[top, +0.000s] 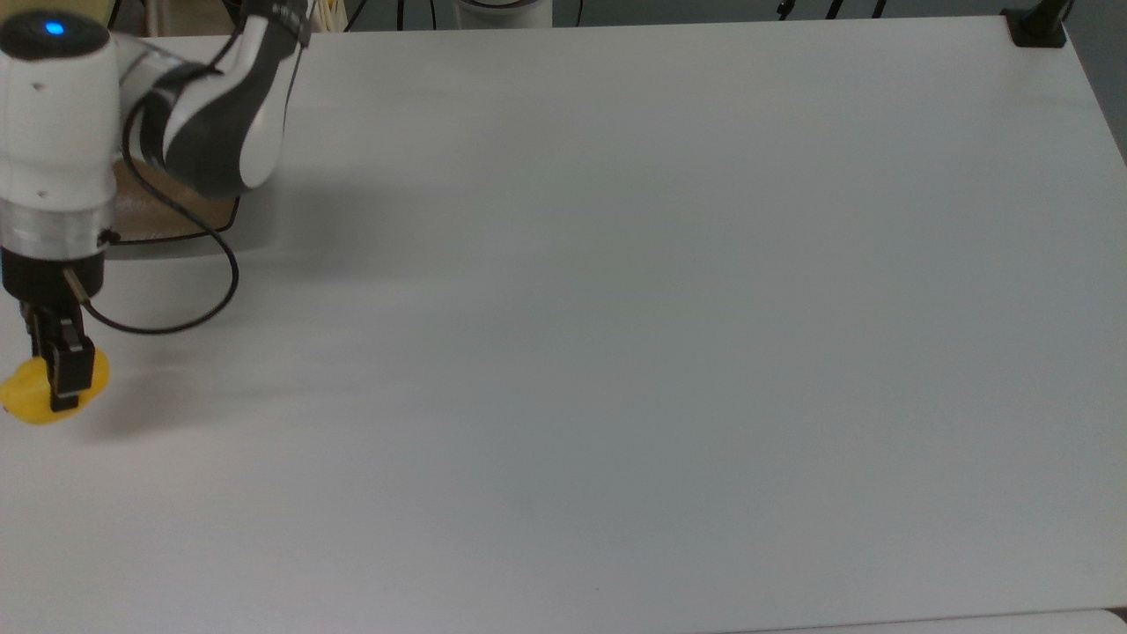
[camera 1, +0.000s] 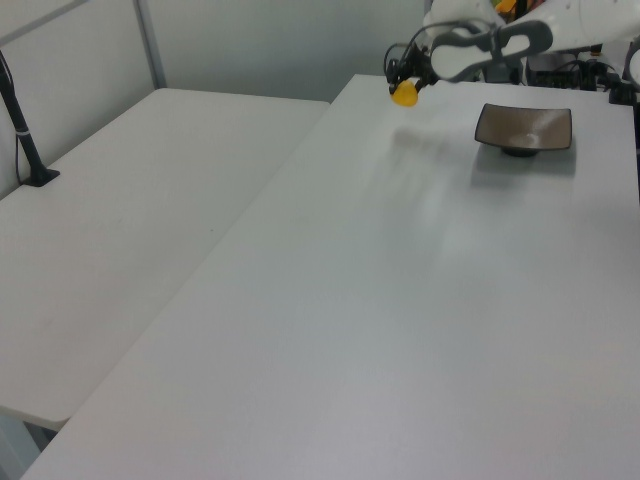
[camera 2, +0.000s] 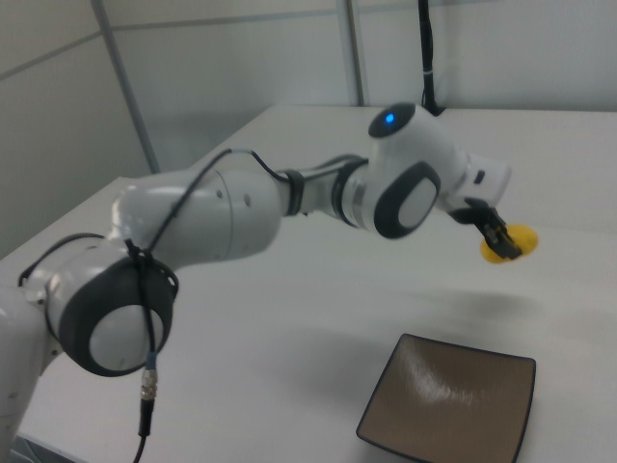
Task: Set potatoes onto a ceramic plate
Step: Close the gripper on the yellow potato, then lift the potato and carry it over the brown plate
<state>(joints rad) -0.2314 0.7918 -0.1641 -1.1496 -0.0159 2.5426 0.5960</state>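
Note:
The yellow potato (top: 35, 401) hangs above the white table, clamped in my gripper (top: 60, 387), which is shut on it. In the left view the potato (camera 1: 404, 94) floats clear of the tabletop at the far end, to the left view's left of the square brown ceramic plate (camera 1: 524, 128). In the right view the gripper (camera 2: 502, 241) holds the potato (camera 2: 513, 243) above and behind the plate (camera 2: 449, 403). In the top view the arm covers most of the plate (top: 167, 216), which lies at the upper left.
The white table (top: 616, 308) spreads wide to the top view's right. A black post base (top: 1037, 26) sits at its far right corner. A second table (camera 1: 120, 230) adjoins on the left view's left, with a black stand (camera 1: 30, 150).

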